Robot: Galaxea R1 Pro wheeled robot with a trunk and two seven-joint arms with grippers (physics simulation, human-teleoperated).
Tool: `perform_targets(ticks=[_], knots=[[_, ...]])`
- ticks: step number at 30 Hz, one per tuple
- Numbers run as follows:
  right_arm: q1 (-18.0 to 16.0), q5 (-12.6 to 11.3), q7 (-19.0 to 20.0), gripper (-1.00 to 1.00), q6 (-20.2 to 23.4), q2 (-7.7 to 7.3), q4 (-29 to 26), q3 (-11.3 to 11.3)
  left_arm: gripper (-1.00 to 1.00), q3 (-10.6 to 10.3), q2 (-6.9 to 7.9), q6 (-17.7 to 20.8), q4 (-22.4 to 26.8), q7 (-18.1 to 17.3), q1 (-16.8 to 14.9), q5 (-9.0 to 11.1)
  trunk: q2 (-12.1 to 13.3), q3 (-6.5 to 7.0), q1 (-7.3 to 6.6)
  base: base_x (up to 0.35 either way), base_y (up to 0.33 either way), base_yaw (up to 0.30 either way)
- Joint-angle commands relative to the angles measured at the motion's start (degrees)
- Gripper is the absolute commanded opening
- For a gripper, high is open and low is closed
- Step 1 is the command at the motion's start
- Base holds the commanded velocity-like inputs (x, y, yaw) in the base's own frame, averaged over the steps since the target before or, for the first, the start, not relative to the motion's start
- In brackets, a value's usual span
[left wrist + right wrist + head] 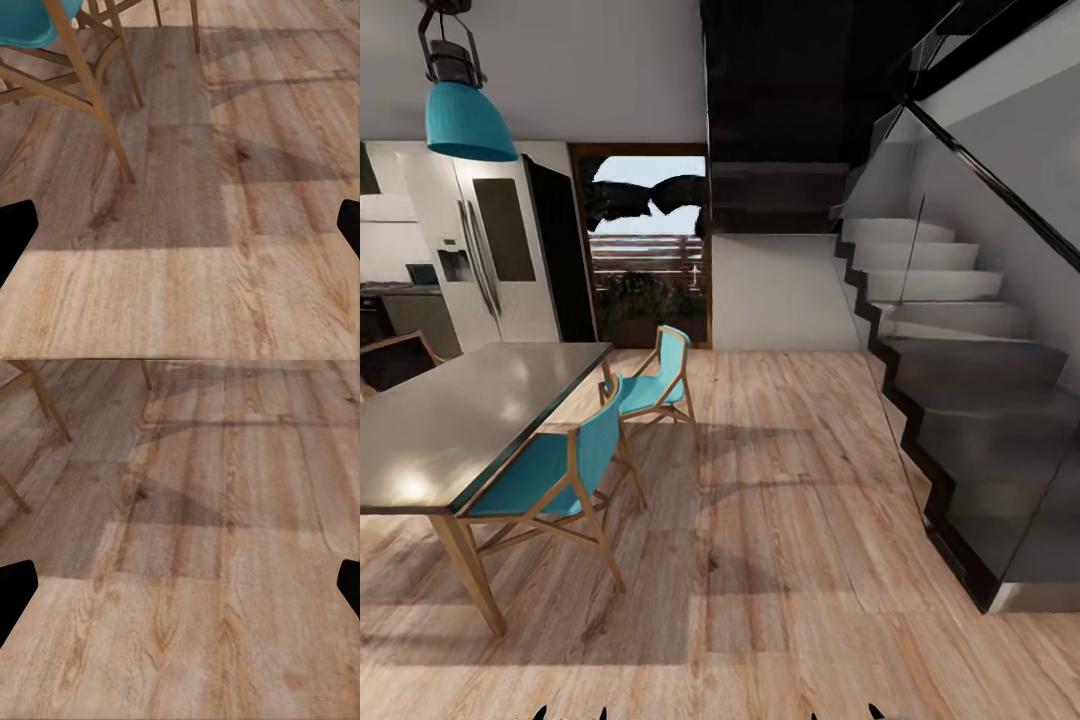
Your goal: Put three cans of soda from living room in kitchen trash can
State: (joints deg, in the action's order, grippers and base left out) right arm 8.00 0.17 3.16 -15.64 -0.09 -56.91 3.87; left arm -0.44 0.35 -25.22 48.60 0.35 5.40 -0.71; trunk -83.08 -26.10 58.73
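No can of soda and no trash can is in view. In the left wrist view my left gripper (180, 232) is open, its black fingertips (15, 229) at the picture's two edges with only wood floor between them. My right gripper (180, 589) is open too, its dark fingertips (15, 585) set wide apart over bare floorboards. Neither holds anything. Both hang low over the floor.
A grey dining table (450, 420) with teal chairs (550, 470) (655, 385) stands at the left; chair legs (97, 97) are close to the left gripper. A dark staircase (960, 400) fills the right. A steel fridge (490, 250) and a glass door (645, 250) are at the back. Wood floor (780, 500) runs between.
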Motion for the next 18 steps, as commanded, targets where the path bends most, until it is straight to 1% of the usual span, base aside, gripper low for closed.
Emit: perform_targets(ticks=[1,18], knots=[[0.0,0.0,0.0,1.00,0.0,0.00,0.0,0.0,1.00,0.0,0.00,0.0,0.0,0.0,0.0,0.0,0.0,0.00,0.00,0.000,0.000,0.246],[0.0,0.1,0.0,1.00,0.0,0.00,0.2,0.0,1.00,0.0,0.00,0.0,0.0,0.0,0.0,0.0,0.0,0.00,0.00,0.000,0.000,0.246]])
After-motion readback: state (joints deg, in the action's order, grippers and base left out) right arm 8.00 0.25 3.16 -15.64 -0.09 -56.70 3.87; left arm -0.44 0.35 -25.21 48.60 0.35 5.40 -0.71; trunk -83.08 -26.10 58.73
